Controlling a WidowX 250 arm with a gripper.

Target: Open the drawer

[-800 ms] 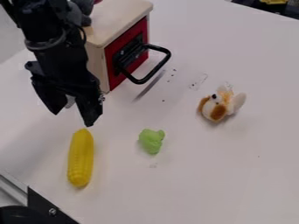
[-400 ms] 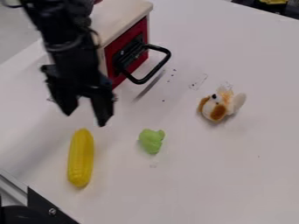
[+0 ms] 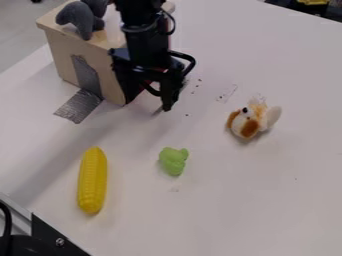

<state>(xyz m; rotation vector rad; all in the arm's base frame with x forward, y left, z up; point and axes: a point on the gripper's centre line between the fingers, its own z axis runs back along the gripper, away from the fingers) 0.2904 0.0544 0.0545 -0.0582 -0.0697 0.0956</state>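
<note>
The black gripper point(image 3: 148, 102) hangs in front of the drawer's red face, its two fingers spread with a gap between them. Behind and beside it, the black drawer handle point(image 3: 190, 59) curves out to the right. Much of the red front and part of the handle are hidden by the arm. The wooden box point(image 3: 59, 56) that holds the drawer stands at the upper left. Whether the gripper touches the handle, I cannot tell.
Yellow corn point(image 3: 92, 180) lies at the lower left, a green toy point(image 3: 173, 161) near the middle, and a brown-and-white plush point(image 3: 248, 123) to the right. A grey plush point(image 3: 81, 19) sits on the box, and silver tape point(image 3: 79, 106) runs from its side to the table point(image 3: 254, 200).
The arm and gripper have moved right and upward in the view, from above the corn to the drawer front. The box's left side has come into sight. The handle has kept its place.
</note>
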